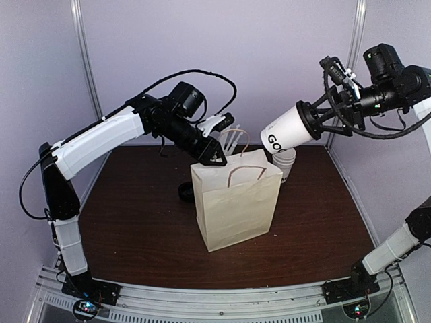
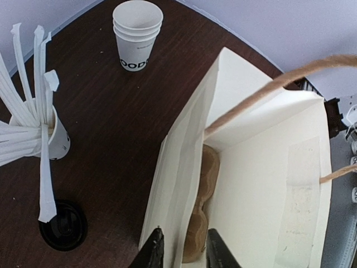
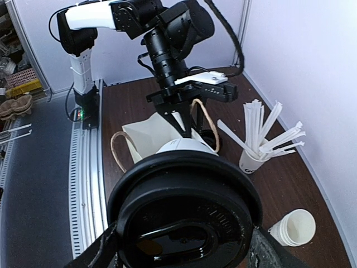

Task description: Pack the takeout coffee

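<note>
Currently left arm (image 1: pixel 101 145) arcs in from the tabletop's (image 1: pixel 135 229) left edge, elbow high, wrist pitched down onto the bag's (image 1: pixel 236 202) left rim. Left gripper (image 2: pixel 187 252) is mostly closed, fingers (image 2: pixel 153 252) straddling the bag wall, one outside and one inside, pinching it. Right arm (image 1: pixel 394 249) is raised over the far right corner, wrist roughly level, pointing left. Right gripper (image 1: pixel 313 121) clamps the coffee (image 1: pixel 283 131) at its lid (image 3: pixel 184 212), jaws wide. Coffee is airborne, on its side, base toward the bag mouth, apart from it. Bag stands upright mid-tabletop.

Robot lab: partition walls (image 1: pixel 202 40), aluminium rail (image 1: pixel 202 296)
</note>
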